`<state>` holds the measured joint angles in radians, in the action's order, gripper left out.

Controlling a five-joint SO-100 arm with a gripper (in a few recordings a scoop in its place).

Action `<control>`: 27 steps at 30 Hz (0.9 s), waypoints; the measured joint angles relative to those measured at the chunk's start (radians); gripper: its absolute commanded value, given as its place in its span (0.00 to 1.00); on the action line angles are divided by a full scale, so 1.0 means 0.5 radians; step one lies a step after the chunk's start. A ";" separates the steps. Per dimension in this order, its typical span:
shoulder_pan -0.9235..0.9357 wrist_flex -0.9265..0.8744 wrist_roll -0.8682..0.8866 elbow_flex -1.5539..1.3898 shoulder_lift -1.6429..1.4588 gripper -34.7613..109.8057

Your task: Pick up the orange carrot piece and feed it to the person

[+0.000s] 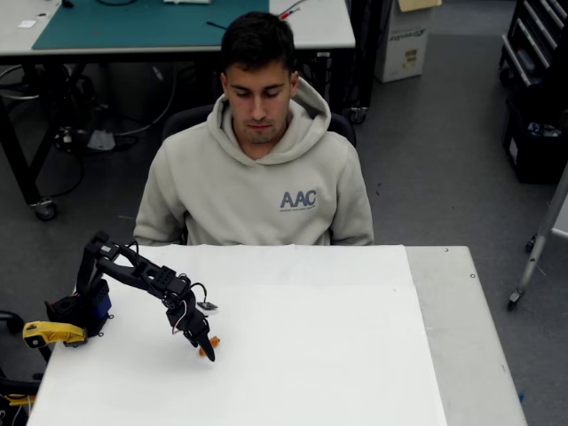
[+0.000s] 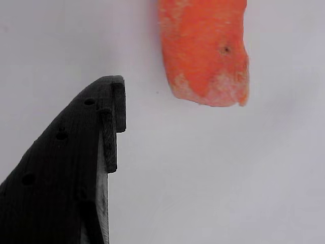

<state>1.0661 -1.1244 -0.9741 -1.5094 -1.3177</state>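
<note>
**Gripper down at the carrot, nothing held**

Overhead, the black arm [image 1: 142, 277] reaches out from its base at the table's left edge, and the gripper [image 1: 207, 348] points down at the white table [image 1: 337, 355], tip low at the surface. Right at that tip sits the carrot [image 1: 213, 343], a tiny orange speck just beside the black fingers on their right side. From this high up, contact between the two cannot be judged.

The wrist view is clearer. One black finger [image 2: 109, 122] rises from the lower left, ribbed pad facing right. The carrot [image 2: 205, 51] lies at the top of the picture, a stubby orange chunk with a pale, rough cut end pointing down. There is a clear strip of white table between the pad and the carrot: apart, not touching. The second finger is out of frame, but the jaws stand partly open. What does show is that the visible pad is bare and the carrot rests on the table, not gripped.

Behind the table's far edge sits the person [image 1: 257, 177], hoodie with "AAC" on the chest, head tilted down toward the table. The carrot is well apart from the person, over by the front-left part of the table.
</note>
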 measured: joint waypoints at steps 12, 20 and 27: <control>0.000 0.000 0.000 0.000 0.006 0.42; -0.031 0.000 0.021 0.055 0.104 0.38; -0.031 -0.003 0.021 0.077 0.141 0.38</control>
<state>1.0508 -1.1259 -0.9633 -1.4711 -1.2471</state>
